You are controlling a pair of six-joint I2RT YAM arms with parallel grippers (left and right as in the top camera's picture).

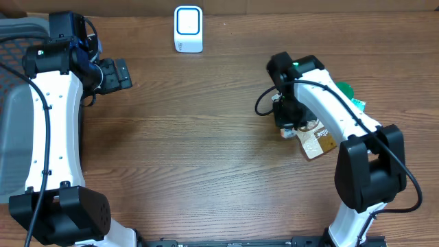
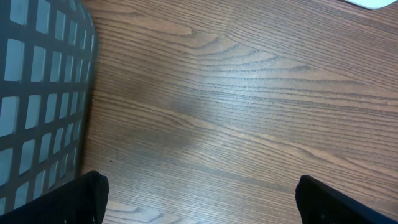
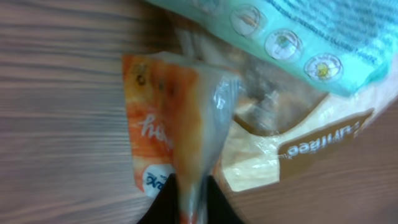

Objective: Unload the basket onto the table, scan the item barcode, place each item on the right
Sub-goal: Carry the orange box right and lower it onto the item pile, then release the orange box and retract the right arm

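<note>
At the wooden table's (image 1: 206,151) right lay three packets: an orange packet (image 3: 158,124), pinched by the right gripper (image 3: 189,199), a tan packet (image 3: 311,146), a green packet (image 3: 298,28). The left gripper (image 2: 199,202) gaped beside one basket (image 2: 37,93); one scanner (image 1: 188,29) stood at the far edge.

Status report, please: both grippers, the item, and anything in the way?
Left gripper open, empty. Right gripper pinches orange packet; teal packet and tan packet right beside. White scanner at far edge, bare wood between.
</note>
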